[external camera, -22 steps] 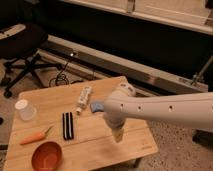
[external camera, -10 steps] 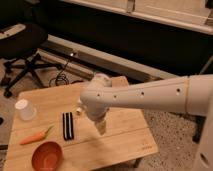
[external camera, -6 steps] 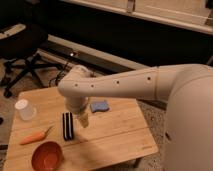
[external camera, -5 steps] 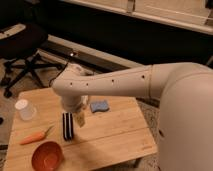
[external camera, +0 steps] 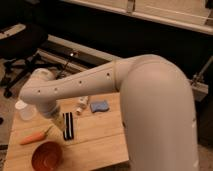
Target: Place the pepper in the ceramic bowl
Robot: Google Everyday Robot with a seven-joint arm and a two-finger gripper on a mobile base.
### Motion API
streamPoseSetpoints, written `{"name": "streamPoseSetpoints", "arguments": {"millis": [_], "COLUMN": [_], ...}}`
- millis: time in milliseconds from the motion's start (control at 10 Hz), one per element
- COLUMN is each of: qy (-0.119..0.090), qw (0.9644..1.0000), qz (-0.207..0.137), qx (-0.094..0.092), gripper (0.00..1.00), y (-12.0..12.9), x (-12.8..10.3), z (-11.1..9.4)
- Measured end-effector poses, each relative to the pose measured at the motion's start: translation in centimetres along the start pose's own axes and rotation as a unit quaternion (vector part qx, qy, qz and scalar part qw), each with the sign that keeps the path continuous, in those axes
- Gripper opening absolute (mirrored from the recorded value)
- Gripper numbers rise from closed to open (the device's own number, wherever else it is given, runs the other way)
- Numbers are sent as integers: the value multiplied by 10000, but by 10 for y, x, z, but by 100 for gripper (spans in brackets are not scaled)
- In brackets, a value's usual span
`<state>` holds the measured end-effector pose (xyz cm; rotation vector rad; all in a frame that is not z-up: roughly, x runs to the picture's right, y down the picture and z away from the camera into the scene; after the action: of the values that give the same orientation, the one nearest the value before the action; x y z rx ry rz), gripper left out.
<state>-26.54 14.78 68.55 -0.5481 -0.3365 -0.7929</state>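
Observation:
The pepper (external camera: 34, 137) is slim and orange with a green stem, and it lies on the wooden table (external camera: 100, 135) at the left. The ceramic bowl (external camera: 47, 156), round and terracotta-coloured, stands just in front of it near the table's front edge and looks empty. My white arm reaches across the table from the right. The gripper (external camera: 58, 121) hangs from its wrist over the left end of the black-and-white striped bar (external camera: 68, 126), to the right of the pepper's stem and above the bowl's far side.
A translucent white cup (external camera: 25, 111) stands at the table's left edge behind the pepper. A small bottle (external camera: 81, 104) and a blue sponge (external camera: 99, 106) lie mid-table. A black office chair (external camera: 20, 45) stands on the floor at the far left.
My arm has swept from the right side of the table to the left, and the gripper has gone from mid-table to beside the striped bar, near the pepper.

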Motion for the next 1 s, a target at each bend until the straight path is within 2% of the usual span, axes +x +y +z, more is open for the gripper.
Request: {"name": "streamPoseSetpoints", "arguments": {"millis": [200, 300, 400, 600, 700, 800, 1000], "qy": [195, 236, 258, 159, -35, -329, -815], "qw": [9998, 9996, 9995, 9993, 9989, 9976, 9932], "qz": [-72, -119, -173, -326, -447, -556, -702], "qx": [14, 33, 59, 79, 144, 247, 457], "gripper": [80, 80, 80, 80, 80, 80, 80], "y": [-17, -24, -32, -48, -58, -67, -81], "x": [-41, -53, -66, -90, -102, -111, -116], "z": [7, 10, 12, 22, 29, 39, 52]}}
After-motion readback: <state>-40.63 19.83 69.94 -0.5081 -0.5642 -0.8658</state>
